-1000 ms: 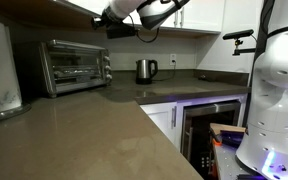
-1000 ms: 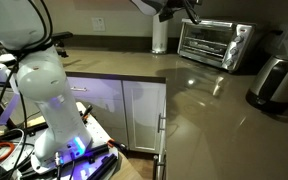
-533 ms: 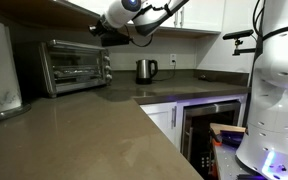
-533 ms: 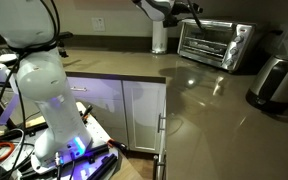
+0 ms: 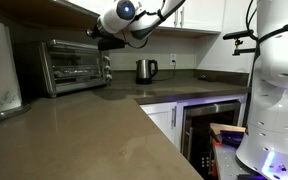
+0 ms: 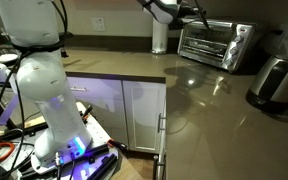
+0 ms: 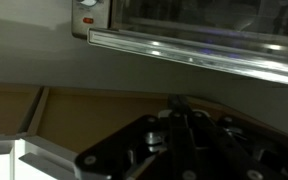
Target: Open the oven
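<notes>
At the left of an exterior view we see the oven [image 5: 74,66] standing on the table [image 5: 94,130] against the back wall. Its glass door is upright and closed, and its knobs are on its right side. Just above the oven's upper right corner hangs the end effector [image 5: 94,34], its fingers pressed together on nothing. Further right stands a small steel kettle [image 5: 146,70], and at the far right the white robot base [image 5: 276,90]. In the wrist view a shiny bar [image 7: 194,55] on the oven's front runs across the top, with a knob [image 7: 87,10] at its left end, and the end effector [image 7: 181,125] sits apart from the bar
</notes>
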Robot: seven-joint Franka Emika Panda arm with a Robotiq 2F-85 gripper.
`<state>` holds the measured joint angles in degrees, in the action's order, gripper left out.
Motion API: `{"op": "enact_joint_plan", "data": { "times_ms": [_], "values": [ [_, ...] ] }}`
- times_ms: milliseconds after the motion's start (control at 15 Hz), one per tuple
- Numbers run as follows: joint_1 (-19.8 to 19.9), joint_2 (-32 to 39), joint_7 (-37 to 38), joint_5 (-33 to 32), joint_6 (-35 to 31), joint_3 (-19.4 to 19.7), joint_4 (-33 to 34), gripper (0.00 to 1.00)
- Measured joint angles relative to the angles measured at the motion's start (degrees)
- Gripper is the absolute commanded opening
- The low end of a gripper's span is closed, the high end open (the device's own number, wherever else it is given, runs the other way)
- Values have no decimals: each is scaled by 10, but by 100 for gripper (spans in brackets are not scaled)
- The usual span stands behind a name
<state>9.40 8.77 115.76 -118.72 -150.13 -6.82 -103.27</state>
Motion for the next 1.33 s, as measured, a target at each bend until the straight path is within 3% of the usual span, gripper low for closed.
{"op": "enact_joint_plan", "data": {
  "times_ms": [933,1333],
  "values": [
    [8,94,17,-6,-67,14,106,0],
    [9,94,-44,85,-99,23,113,0]
  ]
}}
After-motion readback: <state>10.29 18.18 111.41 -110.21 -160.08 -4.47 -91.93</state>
